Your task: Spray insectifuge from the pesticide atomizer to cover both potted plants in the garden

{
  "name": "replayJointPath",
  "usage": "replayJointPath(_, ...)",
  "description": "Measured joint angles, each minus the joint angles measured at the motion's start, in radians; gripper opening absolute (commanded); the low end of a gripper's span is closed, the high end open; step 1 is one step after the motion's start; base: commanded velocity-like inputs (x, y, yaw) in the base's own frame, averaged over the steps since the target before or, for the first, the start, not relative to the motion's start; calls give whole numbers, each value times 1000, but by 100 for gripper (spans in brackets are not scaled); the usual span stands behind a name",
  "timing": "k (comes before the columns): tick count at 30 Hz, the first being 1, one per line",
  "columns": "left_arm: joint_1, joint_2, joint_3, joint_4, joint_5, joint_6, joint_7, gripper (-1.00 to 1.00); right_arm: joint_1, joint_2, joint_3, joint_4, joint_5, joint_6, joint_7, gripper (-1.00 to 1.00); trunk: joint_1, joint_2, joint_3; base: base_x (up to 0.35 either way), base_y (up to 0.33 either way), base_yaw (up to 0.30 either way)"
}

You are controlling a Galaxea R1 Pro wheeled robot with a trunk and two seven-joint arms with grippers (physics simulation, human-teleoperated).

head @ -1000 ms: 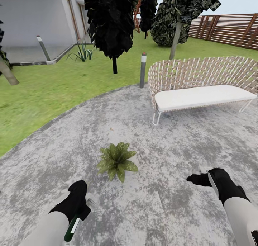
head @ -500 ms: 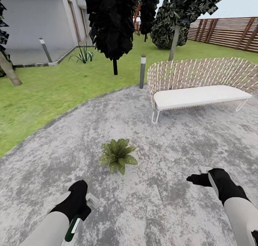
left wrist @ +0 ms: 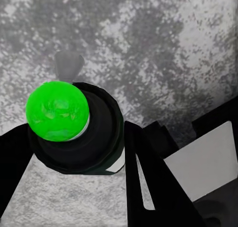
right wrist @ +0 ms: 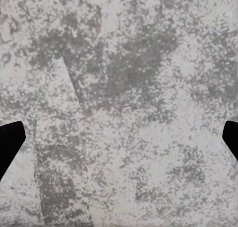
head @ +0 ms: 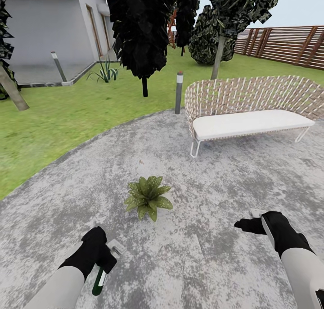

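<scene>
Standing on the patio, the robot is facing one potted plant (head: 148, 197), a low rosette of speckled green leaves sitting on the paving just ahead of both arms.

Left gripper (head: 105, 255): its fingers are closing around the pesticide atomizer (head: 100, 278), gripping the dark green bottle near its neck, the pale spray head (head: 115, 247) showing beside the glove. In the left wrist view the bottle (left wrist: 79, 132) is sitting between the black fingers (left wrist: 148, 172), a bright green round end toward the lens.

Right gripper (head: 253, 222): carrying nothing, its tips spread wide at the edges of its wrist view over bare paving.

Step in hand, by my reading: aiming the nozzle at the rosette. Doing it well is likely meaning turning the head toward the leaves, closing in, and sweeping across all of them so that none is missed.

Surface: mottled grey paved patio (head: 216, 183), round, ringed by lawn (head: 67, 115).

Surroundings: woven bench (head: 252, 113) with a white cushion, bollard light (head: 179, 93), dark trees (head: 141, 29), slatted wooden fence (head: 288, 43), a grey building (head: 49, 29) beyond the grass
</scene>
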Motion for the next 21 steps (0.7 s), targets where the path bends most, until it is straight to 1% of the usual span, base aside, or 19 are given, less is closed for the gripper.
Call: replayJointPath(21,0,0,2,1,2,-5,0,-100,0,0,1,-7,0,-3,1,100,0,0,0,0,0,0)
